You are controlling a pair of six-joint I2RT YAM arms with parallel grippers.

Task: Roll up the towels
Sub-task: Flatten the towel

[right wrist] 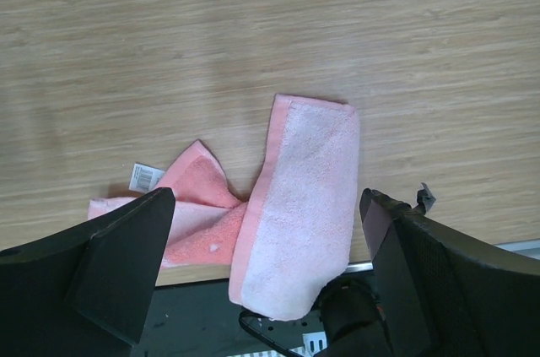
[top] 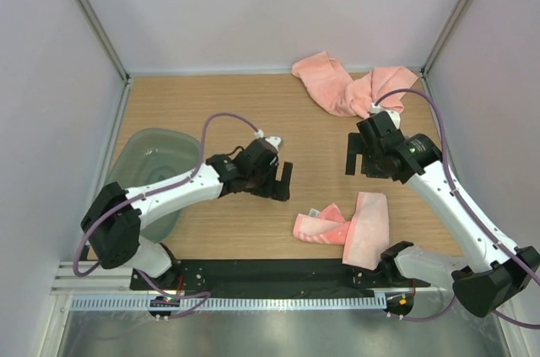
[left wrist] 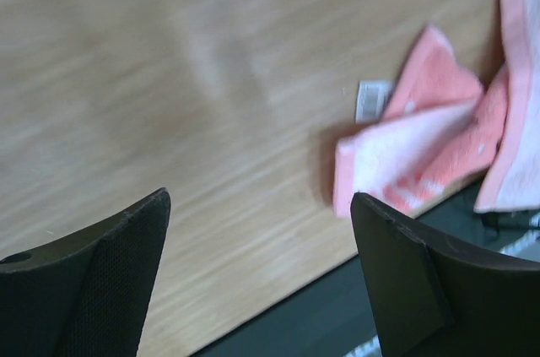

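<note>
Salmon-pink terry towel (top: 364,226), loosely folded with a paler flap on top, lies at the near edge of the wooden table (top: 211,112), one end overhanging the black base rail (top: 253,277). Just beyond it to the left hangs the left pincer (top: 283,181), released and empty. The right pincer (top: 359,154) hovers past the towel's far side, jaws spread wide, gripping nothing. At the left sits a translucent grey-green plastic tray (top: 148,163). More salmon-pink crumpled towels (top: 342,87) lie heaped in the far right corner.

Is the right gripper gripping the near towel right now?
No, the right gripper is open, and the towel lies below it, untouched by its jaws.
</note>
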